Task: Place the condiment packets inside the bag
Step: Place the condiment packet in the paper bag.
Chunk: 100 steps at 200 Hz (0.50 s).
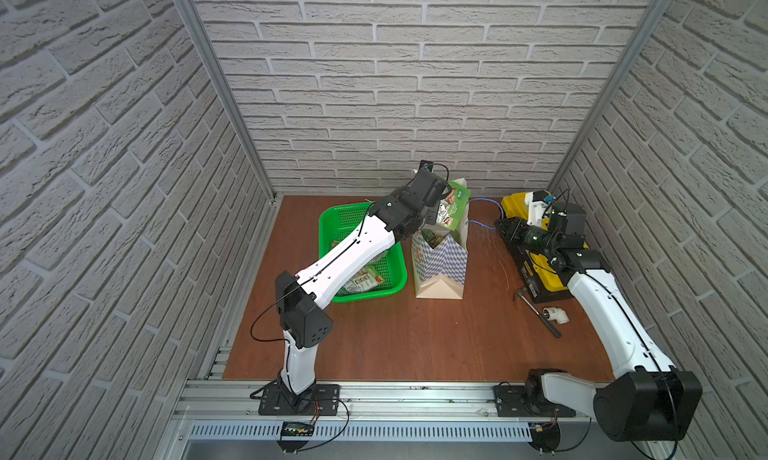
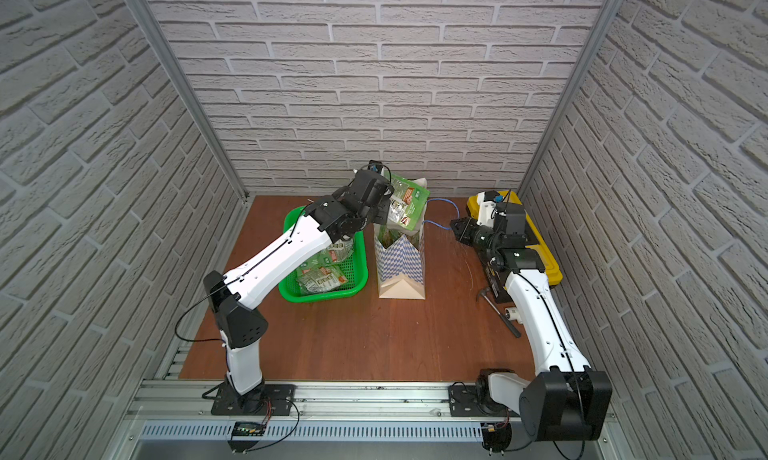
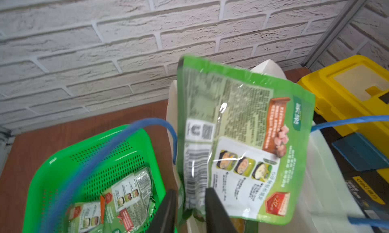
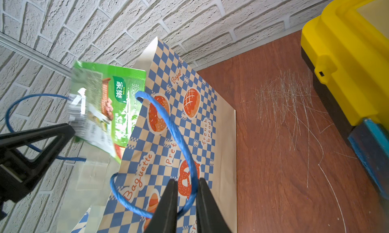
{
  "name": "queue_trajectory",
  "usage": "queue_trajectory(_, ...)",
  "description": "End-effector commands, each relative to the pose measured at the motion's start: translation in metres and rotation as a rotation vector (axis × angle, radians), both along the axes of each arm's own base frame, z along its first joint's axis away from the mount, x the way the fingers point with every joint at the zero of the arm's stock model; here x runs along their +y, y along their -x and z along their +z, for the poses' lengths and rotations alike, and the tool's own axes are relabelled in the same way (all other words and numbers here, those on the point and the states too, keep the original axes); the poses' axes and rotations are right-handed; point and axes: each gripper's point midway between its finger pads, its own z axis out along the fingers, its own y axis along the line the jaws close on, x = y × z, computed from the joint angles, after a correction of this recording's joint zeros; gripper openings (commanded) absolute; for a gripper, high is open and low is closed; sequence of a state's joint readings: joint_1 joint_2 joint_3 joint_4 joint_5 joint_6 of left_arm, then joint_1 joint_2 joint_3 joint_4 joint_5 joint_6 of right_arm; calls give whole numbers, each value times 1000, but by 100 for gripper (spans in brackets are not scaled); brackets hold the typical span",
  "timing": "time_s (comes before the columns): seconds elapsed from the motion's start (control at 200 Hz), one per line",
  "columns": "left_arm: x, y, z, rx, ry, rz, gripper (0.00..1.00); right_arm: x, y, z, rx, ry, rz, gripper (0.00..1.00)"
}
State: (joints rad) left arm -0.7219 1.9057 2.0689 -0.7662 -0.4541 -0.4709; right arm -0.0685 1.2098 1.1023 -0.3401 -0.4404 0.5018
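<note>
The bag (image 1: 440, 267) (image 2: 401, 267) stood upright and open-mouthed on the worktop (image 1: 395, 337), between the green perforated basket (image 1: 365, 297) and the yellow-and-black toolbox (image 1: 515, 202). The left arm reached across the basket to the bag mouth. The left fingers (image 3: 214, 208) stood apart, and the barcoded lower edge of one large green condiment packet (image 3: 242, 137) lay in the gap between them; contact with either finger could not be determined. This packet appeared blurred, stood roughly on end and leaned over the bag mouth. Most of its body was above the rim, and in the right wrist view its lower corner was hidden behind the checkered wall. At least one other condiment packet was already inside the bag; others lay heaped in the near part of the basket, below the left forearm and well apart from both sets of fingers. The right fingers (image 4: 166, 204) were positioned beside the bag on the toolbox side, close together with a narrow gap. The blue cord handle (image 4: 175, 133) passed through that gap and lay against one finger; whether it was pinched could not be determined. In both top views this handle was drawn out sideways from the bag toward the right fingers.
</note>
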Motion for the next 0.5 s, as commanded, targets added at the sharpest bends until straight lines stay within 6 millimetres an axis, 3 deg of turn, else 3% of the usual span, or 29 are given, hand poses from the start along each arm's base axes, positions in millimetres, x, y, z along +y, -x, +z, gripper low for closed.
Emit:
queue_trajectory(0.0, 14, 10, 23, -26, 16, 16, 52, -1, 1, 9, -39, 1, 4, 21)
queue_trajectory(0.16, 5, 41, 47, -67, 94, -64, 60, -1, 1, 8, -37, 3, 1, 21)
queue_trajectory(0.285, 13, 66, 64, -116, 161, -91, 66, -1, 1, 7, -35, 4, 0, 21)
queue_trajectory(0.495, 60, 96, 43, -126, 171, -9, 71, -2, 1, 7, -35, 6, -1, 21)
